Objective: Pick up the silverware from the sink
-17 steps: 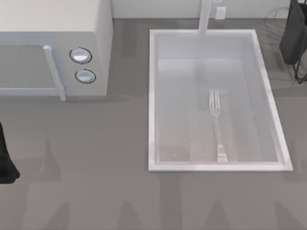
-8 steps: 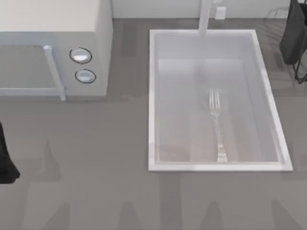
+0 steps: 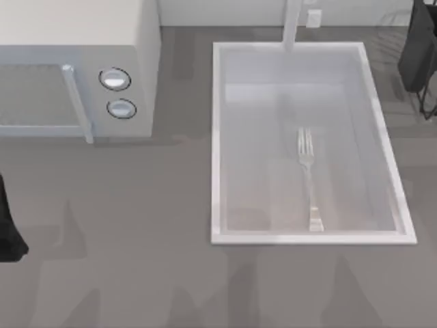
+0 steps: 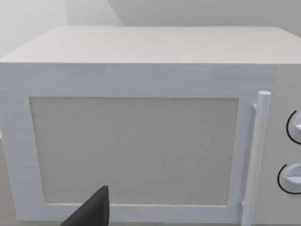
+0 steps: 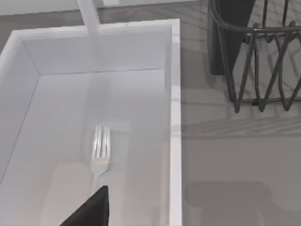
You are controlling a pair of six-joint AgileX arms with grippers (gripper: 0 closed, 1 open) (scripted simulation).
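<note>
Lying flat on the bottom of the sink (image 3: 217, 137), along its middle, the silverware (image 3: 308, 179) is a single shiny fork, tines toward the far wall and handle toward the near rim; our right wrist view shows the same fork (image 5: 99, 150) inside the basin (image 5: 175, 117), touching nothing but the floor of it. We list next the white microwave (image 3: 82, 41) at the table's (image 3: 136, 225) far left, door closed, vertical handle (image 3: 76, 102) and two round knobs (image 3: 115, 79) on its face; our left wrist view looks straight at that door (image 4: 134, 150). A white faucet column (image 3: 292, 24) stands at the sink's far rim. A dark wire rack (image 5: 263, 52) sits on the table right of the sink. Our left arm (image 3: 8, 225) sits at the table's left edge, well apart from the sink. Our right tool's dark fingertip (image 5: 91, 209) shows in its wrist view above the fork's handle end; whether either tool is apart or together we cannot tell.
</note>
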